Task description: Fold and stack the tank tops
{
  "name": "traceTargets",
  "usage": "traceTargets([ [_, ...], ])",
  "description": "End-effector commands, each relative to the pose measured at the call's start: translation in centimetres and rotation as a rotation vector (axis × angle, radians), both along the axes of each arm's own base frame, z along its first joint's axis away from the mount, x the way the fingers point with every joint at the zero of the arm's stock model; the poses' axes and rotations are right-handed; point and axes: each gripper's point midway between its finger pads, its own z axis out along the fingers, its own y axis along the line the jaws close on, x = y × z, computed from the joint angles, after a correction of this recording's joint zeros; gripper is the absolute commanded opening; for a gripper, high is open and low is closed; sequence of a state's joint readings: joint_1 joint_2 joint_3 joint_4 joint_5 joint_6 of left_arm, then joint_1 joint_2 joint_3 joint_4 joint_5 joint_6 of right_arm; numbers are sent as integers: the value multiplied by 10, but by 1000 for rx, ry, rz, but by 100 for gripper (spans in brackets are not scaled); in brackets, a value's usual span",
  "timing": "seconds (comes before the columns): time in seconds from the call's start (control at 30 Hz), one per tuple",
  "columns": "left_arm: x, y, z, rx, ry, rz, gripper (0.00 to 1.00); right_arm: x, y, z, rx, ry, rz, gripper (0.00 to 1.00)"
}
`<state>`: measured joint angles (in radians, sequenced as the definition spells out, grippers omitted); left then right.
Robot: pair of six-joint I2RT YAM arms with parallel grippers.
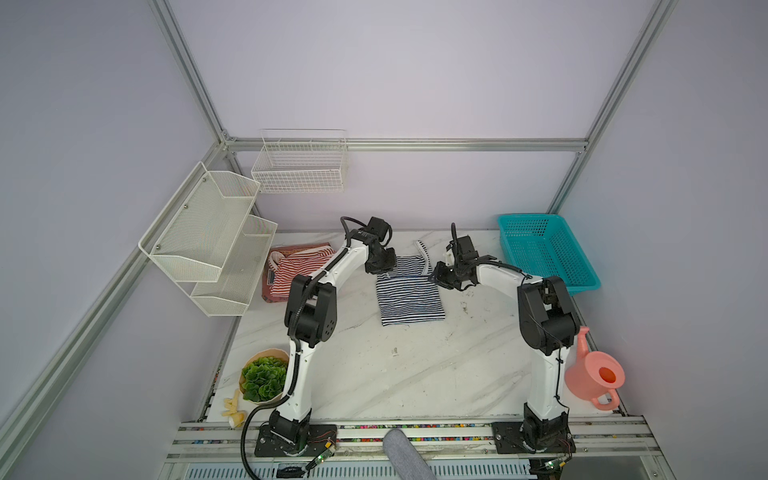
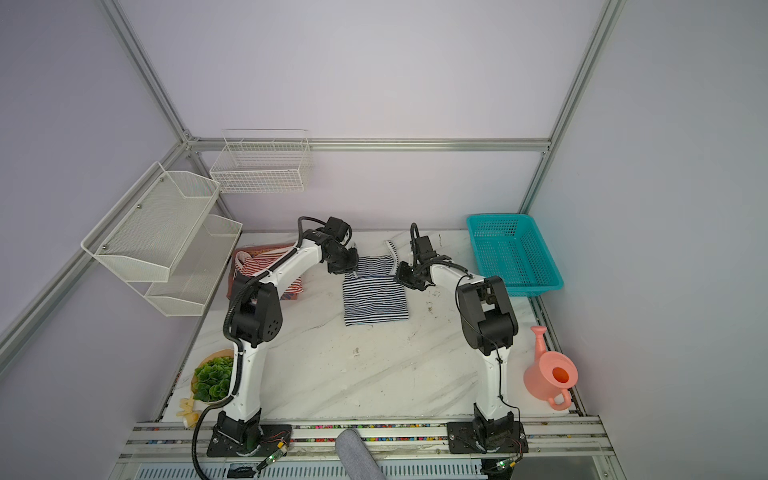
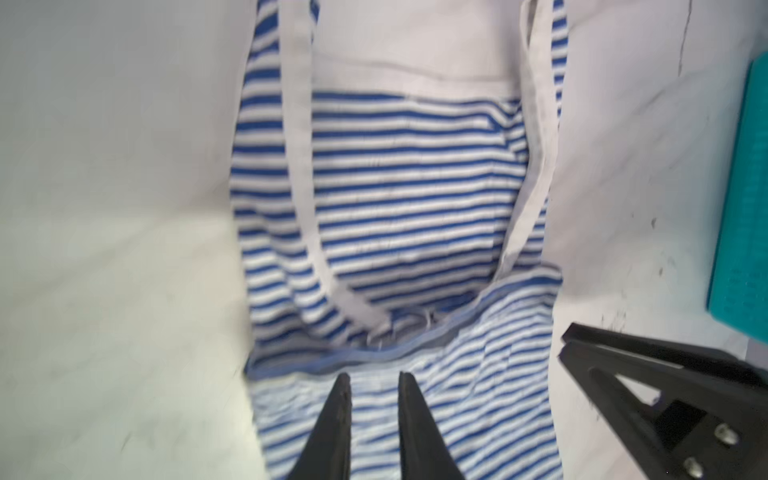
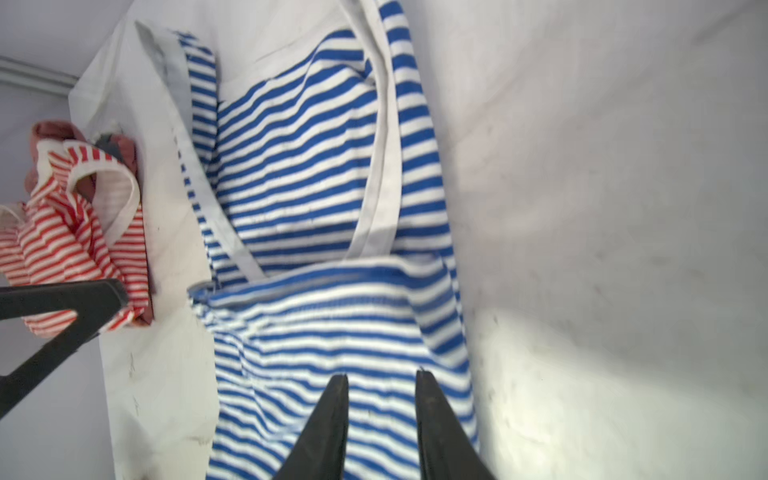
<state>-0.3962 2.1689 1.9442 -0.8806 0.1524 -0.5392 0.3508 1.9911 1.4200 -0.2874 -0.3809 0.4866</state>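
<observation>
Navy-striped tank top (image 1: 409,297): you will find it flat on the marble tabletop (image 1: 395,374), towards the back and roughly midway between your two arms.
Its fold: the hem is turned up over the body and its edge runs across the chest, so the nearer part lies doubled.
Straps (image 1: 422,249): pale-trimmed and pointing at the back wall; one reaches farther back than the rest.
Left gripper (image 3: 371,380): your jaws stand a little apart above the doubled cloth at the fold's left end. Stripes show through the gap, and nothing is pinched.
Right gripper (image 4: 382,380): released as well, its jaws parted over the cloth at the fold's right end.
Red-striped tank top (image 1: 295,264): it is loosely folded at the back left of the table, apart from the navy one. Your left arm passes over it.
Rust-red garment (image 1: 299,250): it lies underneath the red-striped top.
Teal basket (image 1: 532,217): it sits at the back right corner, beyond your right arm.
Pink watering can (image 1: 598,376): it stands at the right edge, near that arm's base.
Potted green plant (image 1: 264,378): it stands front left, beside your left arm's base.
Mesh shelf (image 1: 208,232) and wire basket (image 1: 299,170): both are mounted on the walls at the back left.
</observation>
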Motion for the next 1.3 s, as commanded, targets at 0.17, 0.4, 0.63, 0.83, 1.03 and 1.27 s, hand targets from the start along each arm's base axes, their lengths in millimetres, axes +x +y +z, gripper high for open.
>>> traceTargets([
  [0.17, -124, 20, 16, 47, 46, -42, 54, -75, -42, 2, -124, 41, -31, 53],
  [0.4, -153, 14, -26, -16, 134, -13, 54, -99, -43, -17, -100, 84, -23, 55],
  [0.63, -142, 7, -36, -59, 127, 42, 55, -94, -36, -21, -77, 92, -12, 56],
  [0.83, -139, 0, -42, -86, 147, 47, 55, -97, -31, -26, -54, 108, -7, 56],
  [1.03, -145, 2, -63, -77, 198, 76, 53, -106, -19, -43, -53, 147, 14, 56],
  [1.27, -149, 6, -77, -58, 230, 94, 50, -111, -15, -55, -72, 172, 21, 50],
])
